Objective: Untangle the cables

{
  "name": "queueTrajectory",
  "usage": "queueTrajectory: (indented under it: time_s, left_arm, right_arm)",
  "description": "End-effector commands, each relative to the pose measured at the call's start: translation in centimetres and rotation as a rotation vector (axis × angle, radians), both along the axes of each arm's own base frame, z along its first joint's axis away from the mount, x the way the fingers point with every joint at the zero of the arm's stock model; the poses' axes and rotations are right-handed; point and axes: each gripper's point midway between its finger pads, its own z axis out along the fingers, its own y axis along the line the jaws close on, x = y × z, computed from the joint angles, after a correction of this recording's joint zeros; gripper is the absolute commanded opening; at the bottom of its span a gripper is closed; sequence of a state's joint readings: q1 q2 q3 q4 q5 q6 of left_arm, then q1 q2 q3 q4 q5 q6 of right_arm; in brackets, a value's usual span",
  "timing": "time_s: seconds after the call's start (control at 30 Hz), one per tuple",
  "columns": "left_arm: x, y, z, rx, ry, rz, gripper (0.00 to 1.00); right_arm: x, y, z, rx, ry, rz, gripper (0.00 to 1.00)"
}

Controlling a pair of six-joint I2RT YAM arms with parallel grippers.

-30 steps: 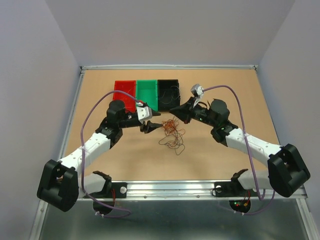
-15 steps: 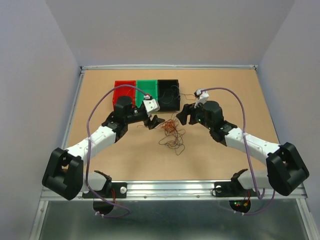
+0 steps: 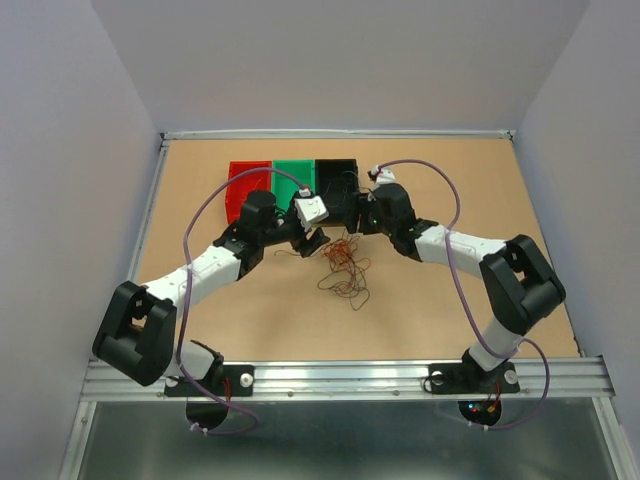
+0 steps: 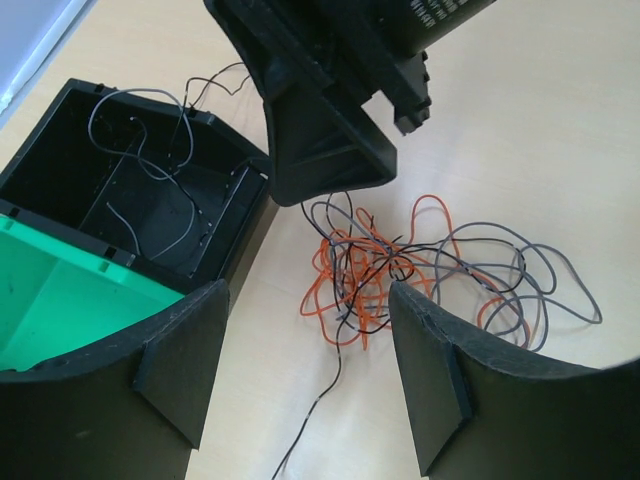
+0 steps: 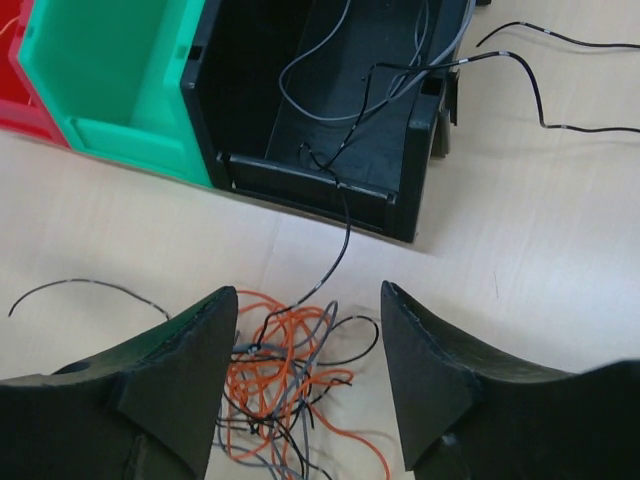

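Note:
The cables [image 3: 343, 265] lie as a tangle of thin orange, grey and black wires [image 4: 400, 265] on the tabletop, in front of the black bin. My left gripper [image 3: 318, 240] [image 4: 310, 385] hovers open at the tangle's left side, with one loose black wire end running between its fingers. My right gripper [image 3: 352, 218] [image 5: 305, 385] is open above the tangle [image 5: 280, 385], holding nothing. A black wire [image 5: 340, 235] trails from the black bin over its front wall down into the pile. More grey and black wires [image 4: 150, 170] lie inside that bin.
Red [image 3: 243, 185], green [image 3: 290, 178] and black [image 3: 335, 178] bins stand in a row at the back. Loose black wires lie on the table right of the black bin [image 5: 560, 60] and left of the tangle [image 5: 90, 288]. The two grippers are close together.
My right gripper has opened from shut, and its arm has folded in toward the black bin. My left gripper has opened wider and moved a little lower, by the tangle.

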State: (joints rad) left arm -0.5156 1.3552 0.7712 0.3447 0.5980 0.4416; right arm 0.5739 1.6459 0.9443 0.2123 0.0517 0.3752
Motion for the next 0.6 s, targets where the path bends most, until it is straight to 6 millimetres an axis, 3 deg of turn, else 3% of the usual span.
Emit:
queueTrajectory:
  time_s: [0.0,0.17,0.23,0.27,0.37,0.4,0.47,0.5,0.57]
  left_arm:
    - [1.3,-0.4,2.8,-0.022,-0.083,0.020,0.76]
    - [1.3,-0.3,2.9,-0.021,-0.088,0.024,0.75]
    - [1.3,-0.3,2.9,-0.019,-0.089,0.025,0.75]
    - [1.4,-0.3,3.0,-0.020,-0.089,0.027,0.75]
    - [1.4,-0.2,3.1,-0.019,-0.093,0.031,0.75]
    - [1.4,-0.2,3.0,-0.018,-0.088,0.031,0.75]
    - [1.4,-0.2,3.1,-0.020,-0.091,0.030,0.75]
    - [1.4,-0.2,3.1,-0.020,-0.093,0.029,0.75]
    - [1.3,-0.2,3.2,-0.020,-0.097,0.030,0.75]
  right_arm:
    - [2.9,1.7,3.0,0.092,-0.065,-0.040,0.63]
    - [4.2,1.9,1.5,0.074,-0.042,-0.069,0.61]
    - [4.2,2.2,1.1,0.070,-0.028,-0.060,0.51]
    - [4.2,2.3,0.9,0.068,-0.023,-0.052,0.38]
    - [3.4,3.3,1.2,0.084,-0.013,0.026,0.16]
    - [2.8,3.8,2.1,0.099,-0.025,0.076,0.01]
    - [1.5,4.0,2.9,0.122,-0.035,0.119,0.01]
    - [1.2,3.9,6.2,0.177,-0.120,0.131,0.01]
    - [-0.1,3.7,8.8,0.223,-0.186,0.164,0.00]
